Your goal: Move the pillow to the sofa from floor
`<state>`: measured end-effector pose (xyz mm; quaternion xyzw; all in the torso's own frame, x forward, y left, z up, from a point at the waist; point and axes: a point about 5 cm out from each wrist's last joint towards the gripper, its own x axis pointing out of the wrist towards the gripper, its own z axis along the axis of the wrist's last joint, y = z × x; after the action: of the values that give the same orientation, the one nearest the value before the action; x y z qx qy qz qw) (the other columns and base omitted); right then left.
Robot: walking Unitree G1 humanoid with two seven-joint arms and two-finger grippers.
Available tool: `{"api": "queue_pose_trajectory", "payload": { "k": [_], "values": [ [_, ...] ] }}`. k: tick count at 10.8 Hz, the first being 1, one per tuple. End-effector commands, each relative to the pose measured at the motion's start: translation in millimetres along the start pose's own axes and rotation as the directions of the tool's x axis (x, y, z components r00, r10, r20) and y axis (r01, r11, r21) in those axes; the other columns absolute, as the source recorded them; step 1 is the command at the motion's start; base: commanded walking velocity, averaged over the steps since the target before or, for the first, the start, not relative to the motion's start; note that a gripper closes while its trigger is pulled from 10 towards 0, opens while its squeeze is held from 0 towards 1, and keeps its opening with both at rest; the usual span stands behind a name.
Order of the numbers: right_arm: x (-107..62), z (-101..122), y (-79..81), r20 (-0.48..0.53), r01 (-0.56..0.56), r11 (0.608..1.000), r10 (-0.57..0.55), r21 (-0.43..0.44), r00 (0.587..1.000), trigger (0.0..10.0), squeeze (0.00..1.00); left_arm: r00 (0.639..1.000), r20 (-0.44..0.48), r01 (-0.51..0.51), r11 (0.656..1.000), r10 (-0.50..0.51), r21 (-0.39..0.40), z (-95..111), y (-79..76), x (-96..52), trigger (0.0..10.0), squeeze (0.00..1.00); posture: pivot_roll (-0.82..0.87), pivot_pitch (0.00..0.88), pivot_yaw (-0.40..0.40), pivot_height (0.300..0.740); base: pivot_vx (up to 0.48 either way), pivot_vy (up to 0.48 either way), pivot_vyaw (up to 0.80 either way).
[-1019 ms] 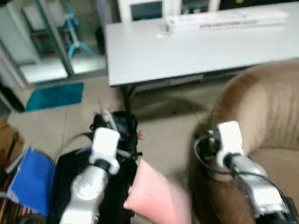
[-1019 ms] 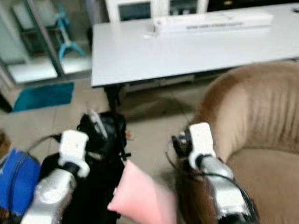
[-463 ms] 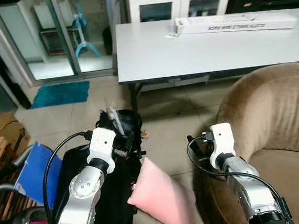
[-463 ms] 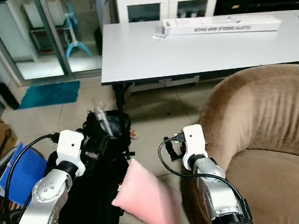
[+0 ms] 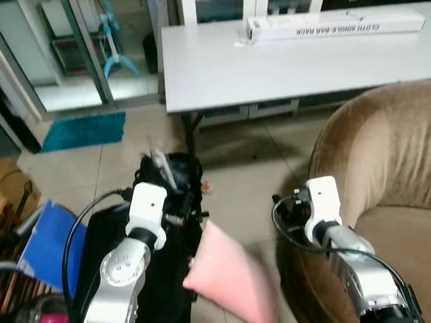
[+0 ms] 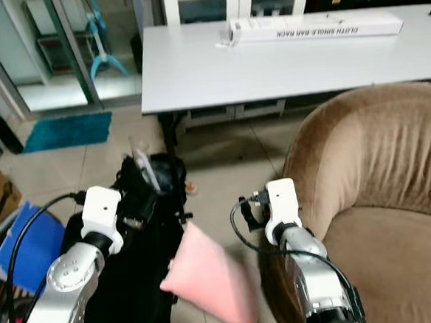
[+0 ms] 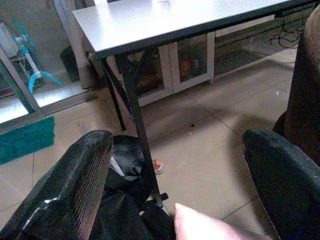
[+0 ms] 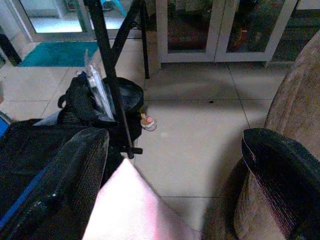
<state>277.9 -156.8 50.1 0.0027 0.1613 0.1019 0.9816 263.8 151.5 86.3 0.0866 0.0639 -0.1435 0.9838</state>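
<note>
A pink pillow (image 5: 227, 277) lies low between the robot's arms, left of the brown sofa (image 5: 394, 171), with the left gripper (image 7: 185, 175) and right gripper (image 8: 175, 175) both spread wide above it.

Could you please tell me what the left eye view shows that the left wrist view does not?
The left eye view alone shows the long white box on the table, the blue folder and both silver arms. The left wrist view alone shows the left pincer open, its fingers wide apart. Both share the pink pillow, the grey table, the black bag and the brown sofa.
</note>
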Motion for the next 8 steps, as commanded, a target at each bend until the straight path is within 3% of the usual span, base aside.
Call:
{"api": "queue_pose_trajectory", "payload": {
  "k": [1,8],
  "values": [
    [-0.3,0.9,-0.7,-0.001,0.007,1.000,-0.007,0.014,1.000,10.0,0.00,1.000,-0.010,0.000,1.000,0.000,0.018,-0.4,1.5,1.3,10.0,0.00,0.05,0.000,0.023,0.679,0.000,0.000,0.00],
    [-0.2,-0.1,-2.9,-0.012,0.023,1.000,-0.023,0.004,1.000,10.0,0.00,1.000,-0.020,-0.015,1.000,0.015,0.020,-0.7,3.2,3.1,10.0,0.00,0.05,0.000,0.027,0.679,0.000,0.000,0.00]
  ]
}}
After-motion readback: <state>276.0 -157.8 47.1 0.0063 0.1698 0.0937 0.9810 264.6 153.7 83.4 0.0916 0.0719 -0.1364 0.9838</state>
